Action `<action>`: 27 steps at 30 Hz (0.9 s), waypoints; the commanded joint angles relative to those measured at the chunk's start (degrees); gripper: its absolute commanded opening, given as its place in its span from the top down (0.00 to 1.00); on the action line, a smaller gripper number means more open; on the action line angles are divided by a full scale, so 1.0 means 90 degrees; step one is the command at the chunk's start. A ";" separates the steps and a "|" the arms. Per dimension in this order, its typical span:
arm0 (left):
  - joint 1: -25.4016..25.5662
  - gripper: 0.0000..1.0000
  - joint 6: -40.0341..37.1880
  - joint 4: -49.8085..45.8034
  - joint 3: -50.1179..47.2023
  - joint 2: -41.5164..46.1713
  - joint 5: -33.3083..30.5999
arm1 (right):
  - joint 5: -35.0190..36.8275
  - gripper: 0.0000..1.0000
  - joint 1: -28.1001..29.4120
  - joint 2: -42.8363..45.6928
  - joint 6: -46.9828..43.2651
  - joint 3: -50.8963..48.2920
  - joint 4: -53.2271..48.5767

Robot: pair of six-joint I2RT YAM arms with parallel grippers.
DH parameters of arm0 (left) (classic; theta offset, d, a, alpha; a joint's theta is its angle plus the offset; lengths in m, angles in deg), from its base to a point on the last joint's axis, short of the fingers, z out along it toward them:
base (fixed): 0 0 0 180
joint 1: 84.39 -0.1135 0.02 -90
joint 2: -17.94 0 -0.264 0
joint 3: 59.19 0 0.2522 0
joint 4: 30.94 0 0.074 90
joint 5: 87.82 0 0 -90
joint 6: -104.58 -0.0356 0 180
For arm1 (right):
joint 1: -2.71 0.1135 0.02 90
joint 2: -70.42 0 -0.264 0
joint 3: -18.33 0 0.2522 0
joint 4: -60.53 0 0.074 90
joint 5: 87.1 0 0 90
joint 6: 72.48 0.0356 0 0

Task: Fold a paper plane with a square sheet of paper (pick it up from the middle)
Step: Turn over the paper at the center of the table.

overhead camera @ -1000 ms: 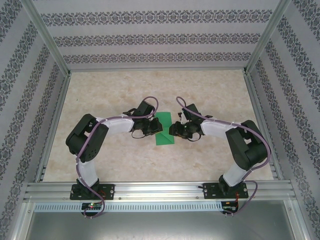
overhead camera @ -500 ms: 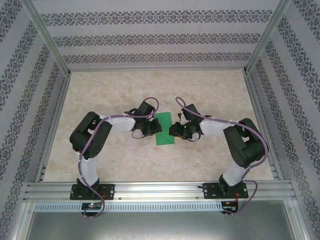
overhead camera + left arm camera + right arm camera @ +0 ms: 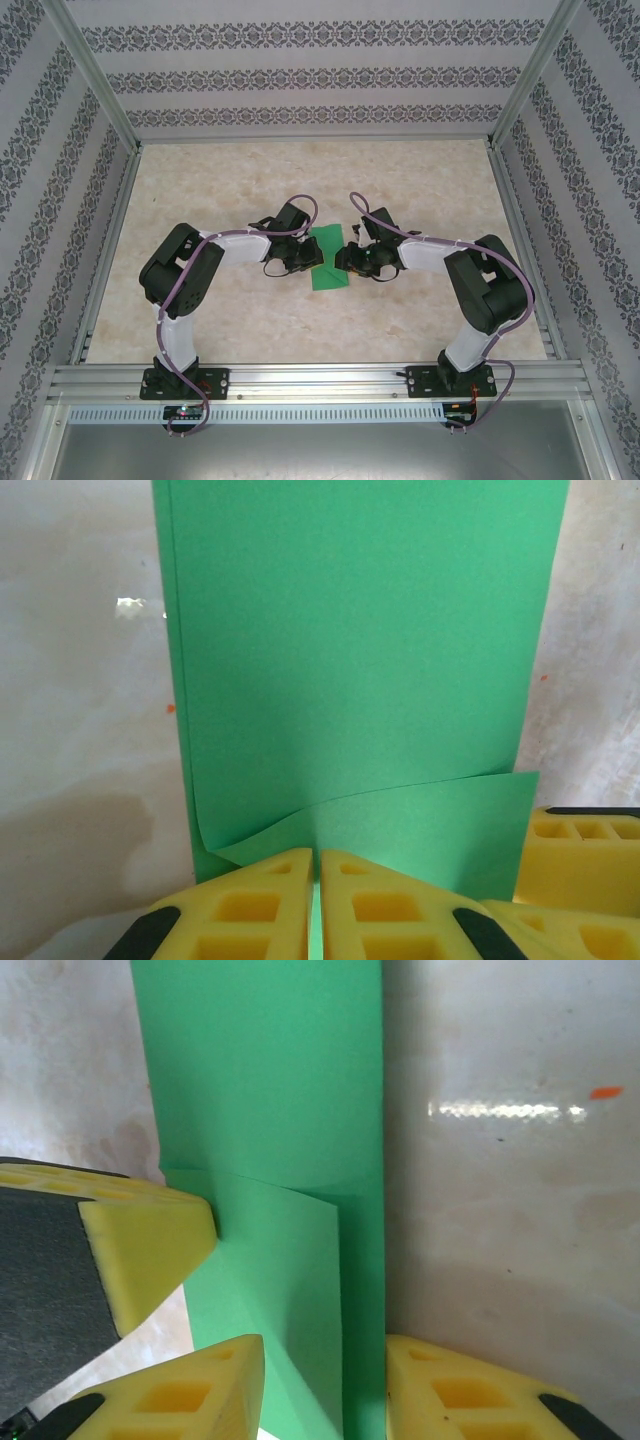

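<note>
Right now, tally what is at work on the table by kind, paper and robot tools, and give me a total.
Bright green thin paper sheet, partly folded: 1
Black two-finger tools with yellow pads, left tool and right tool: 2
Total: 3

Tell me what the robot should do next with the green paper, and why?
Probably close the right hand on the thin bright green paper sheet: the paper's edge sits between its open fingers, while the left hand pinches the other side.
</note>
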 commanded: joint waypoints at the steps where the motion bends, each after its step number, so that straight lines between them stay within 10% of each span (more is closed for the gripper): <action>1: -0.0050 0.87 -0.0164 -0.0235 0.0035 -0.0003 0.0006 | -0.0203 0.65 0.0032 -0.0032 0.0108 -0.0108 0.0394; 27: -0.0057 0.87 -0.0156 -0.0279 -0.0043 0.0222 -0.0050 | -0.1160 0.68 -0.0354 -0.0267 0.0508 -0.0528 0.1824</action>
